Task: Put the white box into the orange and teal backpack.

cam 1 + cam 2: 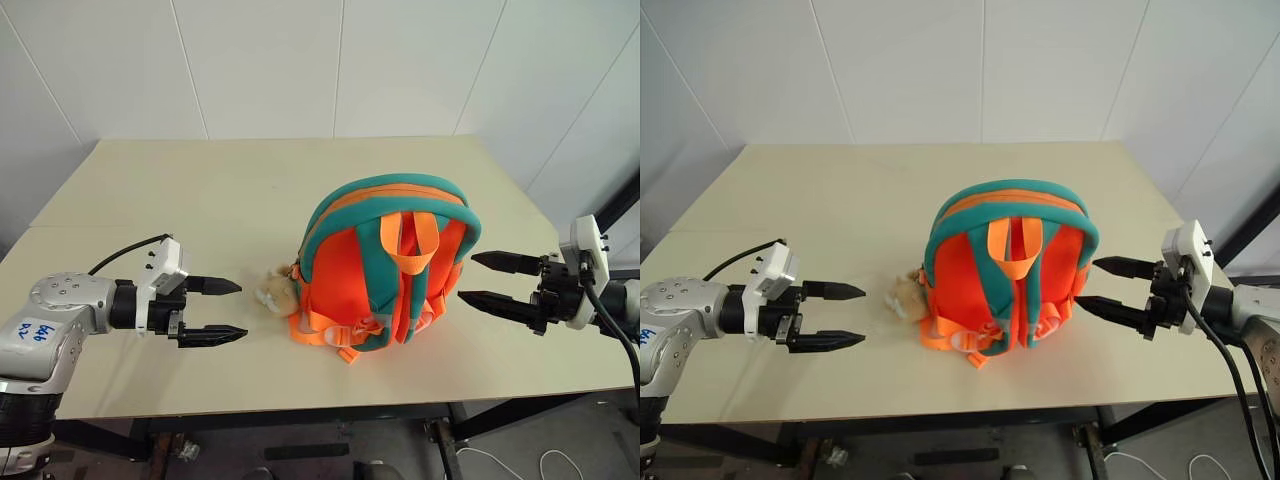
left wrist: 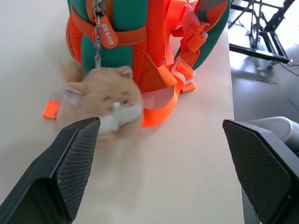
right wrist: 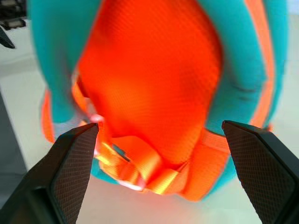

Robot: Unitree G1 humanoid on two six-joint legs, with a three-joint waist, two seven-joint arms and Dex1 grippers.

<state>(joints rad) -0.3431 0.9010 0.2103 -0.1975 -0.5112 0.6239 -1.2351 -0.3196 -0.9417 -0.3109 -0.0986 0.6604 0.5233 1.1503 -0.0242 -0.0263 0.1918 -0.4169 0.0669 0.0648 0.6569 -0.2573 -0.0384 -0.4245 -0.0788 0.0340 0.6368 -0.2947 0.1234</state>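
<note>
Standing upright at the frame's centre, the orange and teal backpack rests on the beige table, its plush toy lying at its lower left. The left gripper at lower left and the right gripper at right both gape wide, holding nothing, apart from the backpack.

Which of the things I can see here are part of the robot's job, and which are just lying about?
Part of the job:
- orange and teal backpack, standing upright on the table
- left tool and right tool, both open, one on each side of the backpack, neither touching it

Just there:
- beige plush toy hanging from the backpack on a chain
- small orange scrap on the table beside the backpack
</note>
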